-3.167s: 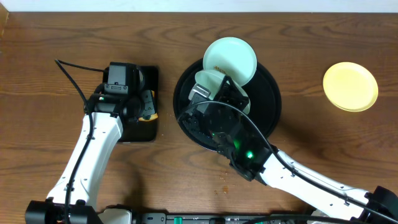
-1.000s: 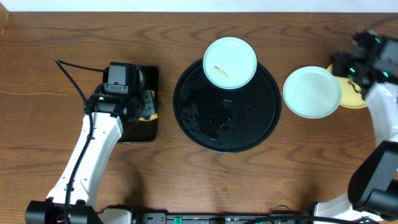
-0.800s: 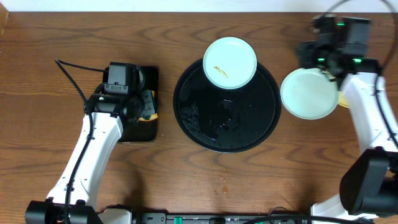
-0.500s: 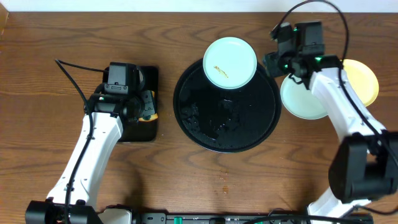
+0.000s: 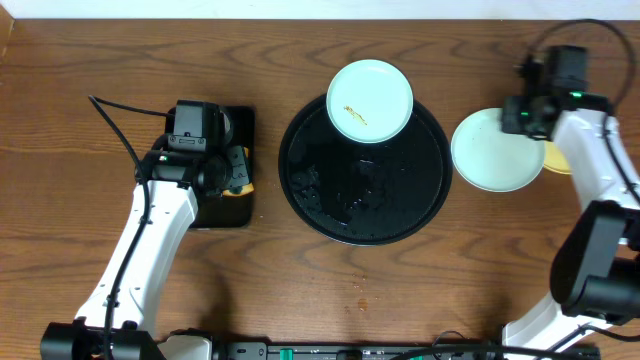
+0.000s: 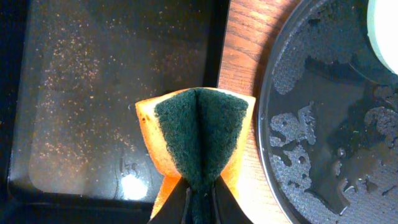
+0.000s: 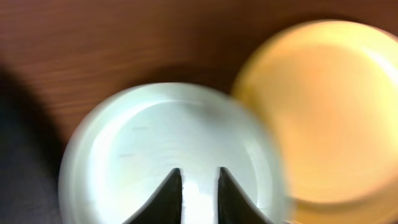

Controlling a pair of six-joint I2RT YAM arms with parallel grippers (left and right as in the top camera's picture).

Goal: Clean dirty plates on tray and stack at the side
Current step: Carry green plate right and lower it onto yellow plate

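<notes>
While one pale mint-blue plate (image 5: pixel 370 98), round and glossy with a thin brown smear, is sitting at the far edge of the round black tray (image 5: pixel 400 205) and overhanging its raised rim, a second mint-blue plate (image 5: pixel 495 155) is lying on the bare tabletop (image 5: pixel 80 60) just right of the tray. Its right edge is overlapping the pale yellow plate (image 7: pixel 323 106) beside it. The tray's glossy floor is shining with irregular patches of water (image 6: pixel 298 124).

The right gripper (image 7: pixel 199 171) is hovering over the second plate with its fingers slightly parted and gripping nothing; that view is blurred.

The surface is showing dark brown wood grain all around, and a pale strip (image 5: pixel 300 8) is running along its far edge.

Left of the round tray, a smaller rectangular black tray (image 6: pixel 93 93) is lying flat, speckled with fine droplets. The left gripper (image 6: pixel 199 193) is pinching a folded sponge (image 6: pixel 199 124) over it, with the coarse dark green pad facing outward and the orange foam showing at both sides. A thin black cable (image 5: pixel 110 115) is trailing across the wood nearby.
</notes>
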